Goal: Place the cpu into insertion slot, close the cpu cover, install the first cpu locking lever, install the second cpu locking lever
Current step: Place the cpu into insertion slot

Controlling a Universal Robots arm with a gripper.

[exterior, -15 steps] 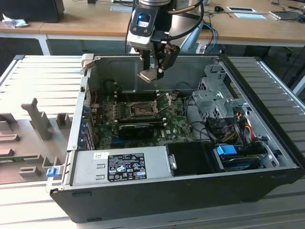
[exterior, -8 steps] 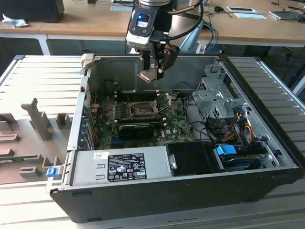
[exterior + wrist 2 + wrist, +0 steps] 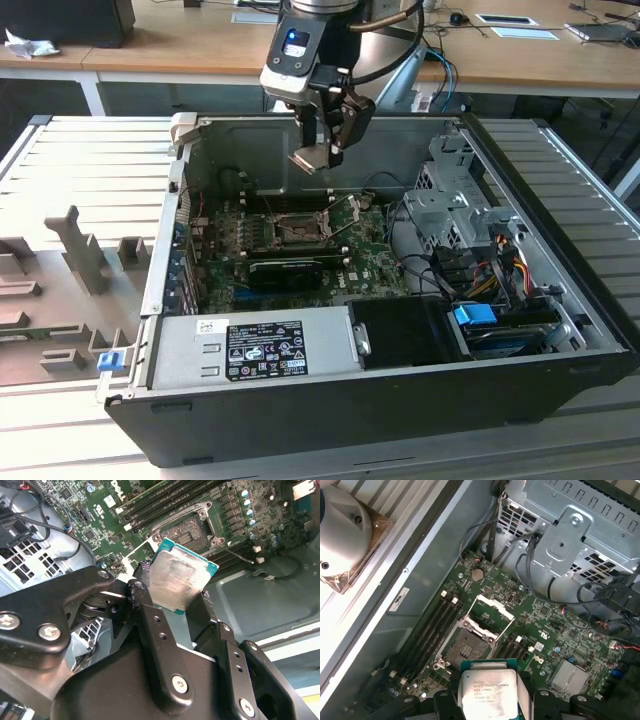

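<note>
The cpu point(image 3: 308, 160) hung above the insertion slot point(image 3: 297, 232). A long card point(image 3: 285, 270) lay just nearer, and the drive cage point(image 3: 447, 205) stood at the exterior view's right.

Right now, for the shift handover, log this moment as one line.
gripper: shut on cpu | cpu: aloft, not seated | insertion slot: empty | cpu cover: open

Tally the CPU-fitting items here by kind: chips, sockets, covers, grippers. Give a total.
cpu, held in the gripper: 1
insertion slot: 1
cpu cover, raised open: 1
gripper: 1
Total: 4
</note>
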